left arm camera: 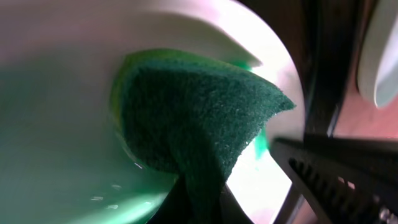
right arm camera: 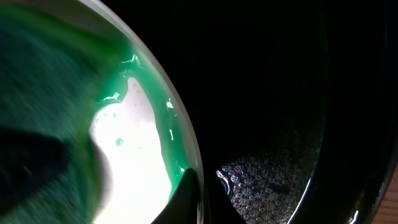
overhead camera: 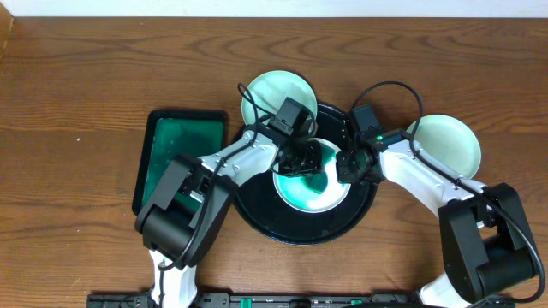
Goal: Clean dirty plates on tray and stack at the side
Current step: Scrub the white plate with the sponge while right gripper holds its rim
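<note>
A white plate with teal-green smears lies on the round black tray. My left gripper is shut on a green sponge that presses into this plate. My right gripper is shut on the plate's right rim, one finger inside and one outside. A second plate sits at the tray's far left edge. A third plate lies on the wood tabletop to the right of the tray.
A rectangular dark-green tray lies left of the round tray. The black tray's wet floor shows in the right wrist view. Brown tabletop surrounds everything.
</note>
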